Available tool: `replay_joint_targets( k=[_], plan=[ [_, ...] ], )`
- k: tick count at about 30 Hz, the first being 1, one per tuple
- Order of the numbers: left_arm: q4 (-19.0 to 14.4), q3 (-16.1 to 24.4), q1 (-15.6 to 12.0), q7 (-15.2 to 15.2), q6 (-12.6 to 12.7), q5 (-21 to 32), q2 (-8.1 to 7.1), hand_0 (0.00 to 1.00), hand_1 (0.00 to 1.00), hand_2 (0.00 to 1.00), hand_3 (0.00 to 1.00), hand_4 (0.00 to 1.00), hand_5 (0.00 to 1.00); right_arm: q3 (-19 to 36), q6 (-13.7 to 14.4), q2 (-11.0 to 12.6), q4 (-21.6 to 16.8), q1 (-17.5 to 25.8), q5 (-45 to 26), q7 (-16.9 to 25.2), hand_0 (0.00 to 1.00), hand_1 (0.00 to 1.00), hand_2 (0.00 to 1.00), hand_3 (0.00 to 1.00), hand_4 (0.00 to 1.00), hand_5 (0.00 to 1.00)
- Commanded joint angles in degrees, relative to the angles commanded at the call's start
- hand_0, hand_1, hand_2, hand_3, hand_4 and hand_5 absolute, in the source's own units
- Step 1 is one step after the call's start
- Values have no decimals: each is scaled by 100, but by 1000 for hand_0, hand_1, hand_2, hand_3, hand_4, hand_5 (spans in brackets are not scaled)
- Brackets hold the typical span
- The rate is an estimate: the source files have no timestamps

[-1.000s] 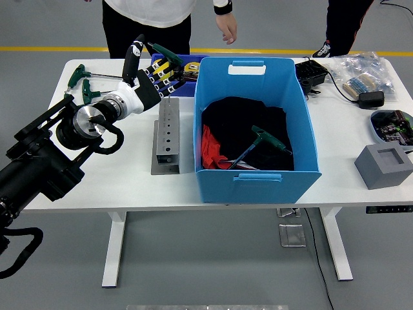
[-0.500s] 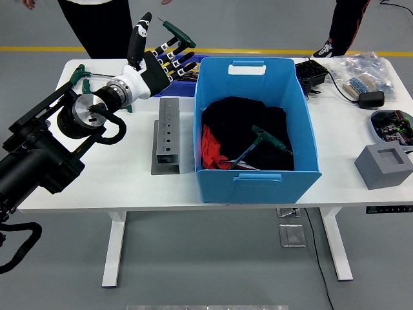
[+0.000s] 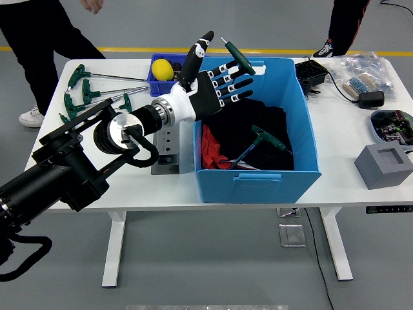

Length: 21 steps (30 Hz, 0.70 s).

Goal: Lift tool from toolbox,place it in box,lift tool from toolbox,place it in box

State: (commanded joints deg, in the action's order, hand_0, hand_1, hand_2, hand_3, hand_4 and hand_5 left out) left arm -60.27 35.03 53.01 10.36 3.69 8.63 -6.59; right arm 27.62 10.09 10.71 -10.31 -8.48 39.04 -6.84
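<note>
One robot hand [image 3: 216, 81], the left one, is reaching over the big blue plastic box [image 3: 255, 123] on the white desk [image 3: 342, 161]. Its black and white fingers [image 3: 233, 82] are sticking out almost straight, and a green-handled T-shaped tool [image 3: 237, 57] is lying across the fingertips, just above the blue box's far left corner. I cannot tell how tightly the tool is being pinched. It looks like the robot hand is holding the tool above the blue box so it can drop inside.

Another green-handled T tool [image 3: 266, 143] is already lying in the blue box, on top of black cloth [image 3: 255, 123] and a bit of red cloth [image 3: 211, 150]. More green-handled tools [image 3: 84, 90] are waiting on the desk, well to the left of the blue box. A grey metal block with holes [image 3: 167, 148] is standing just left of the blue box, partly hidden by the arm. A small blue tray with a yellow ball [image 3: 162, 68] is sitting behind the blue box's left corner.

A person in dark trousers [image 3: 39, 45] is standing far to the left, beyond the desk. No writing or labels can be read anywhere.
</note>
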Motion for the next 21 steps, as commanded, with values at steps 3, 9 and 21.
replay_joint_targets(
  k=[3, 9, 21],
  plan=[
    [313, -466, 280, 47, -12, -23, 91, 599, 696, 805, 803, 870, 943, -21, 0, 10, 0, -18, 14, -2, 629, 615, 700, 540, 797, 580],
    [1138, -1029, 744, 236, -52, -478, 334, 601, 704, 808, 823, 871, 944, -95, 14, 40, 0, -53, -50, 7, 629, 614, 699, 540, 798, 580],
    [1708, -1411, 1162, 629, 49, -3297, 589, 493, 684, 777, 859, 889, 998, -101, 37, 86, 0, -80, -27, 15, 628, 612, 698, 540, 799, 579]
  ],
)
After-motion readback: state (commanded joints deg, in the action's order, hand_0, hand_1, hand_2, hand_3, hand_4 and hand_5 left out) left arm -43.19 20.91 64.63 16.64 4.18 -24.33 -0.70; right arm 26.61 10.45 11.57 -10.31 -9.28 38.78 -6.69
